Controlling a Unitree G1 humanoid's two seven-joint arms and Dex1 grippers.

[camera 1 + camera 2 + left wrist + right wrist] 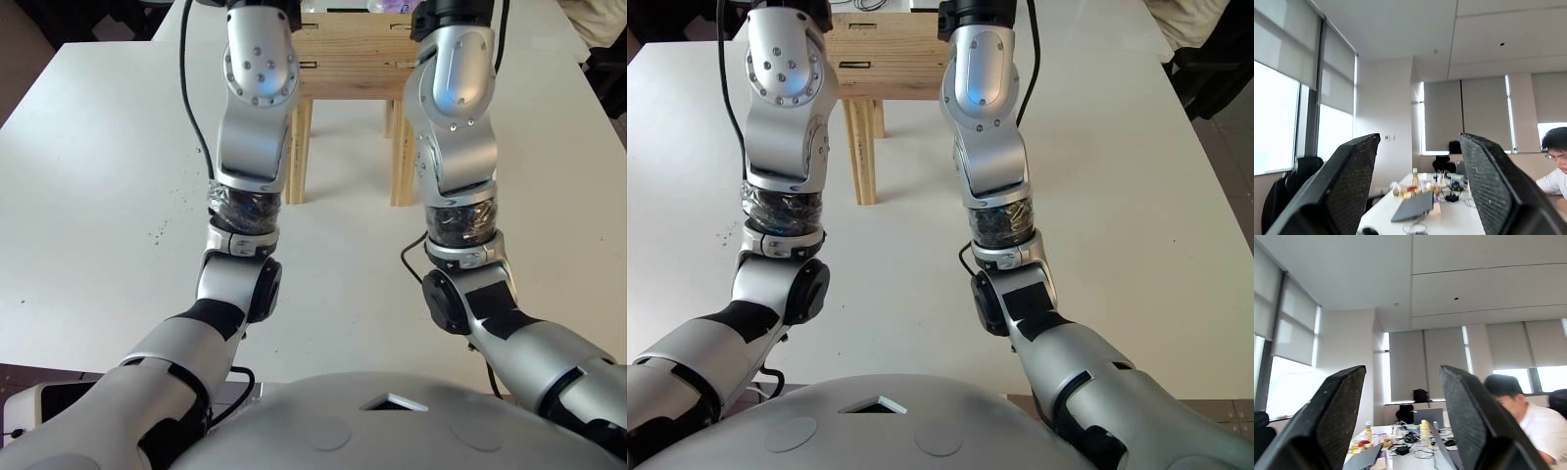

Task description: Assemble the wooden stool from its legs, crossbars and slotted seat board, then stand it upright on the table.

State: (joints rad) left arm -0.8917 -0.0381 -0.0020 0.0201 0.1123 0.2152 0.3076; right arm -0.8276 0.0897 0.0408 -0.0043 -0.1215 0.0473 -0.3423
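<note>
2 spread hands, the left hand (1420,142) and right hand (1403,372), point upward; the stool (348,57) stands upright on the table (98,147).

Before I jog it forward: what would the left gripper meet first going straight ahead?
Probably nothing near. The left gripper is open, with free air ahead and a cluttered desk far across the room; depth is unclear.

**Bare Wood on Matt White**

The stool (348,59) is pale, unvarnished wood, its grain showing, matt. The table (98,147) under it looks smooth and matt white. The left gripper (1419,142) and right gripper (1401,372) have black, matt, finely rough fingers (1352,181).
</note>
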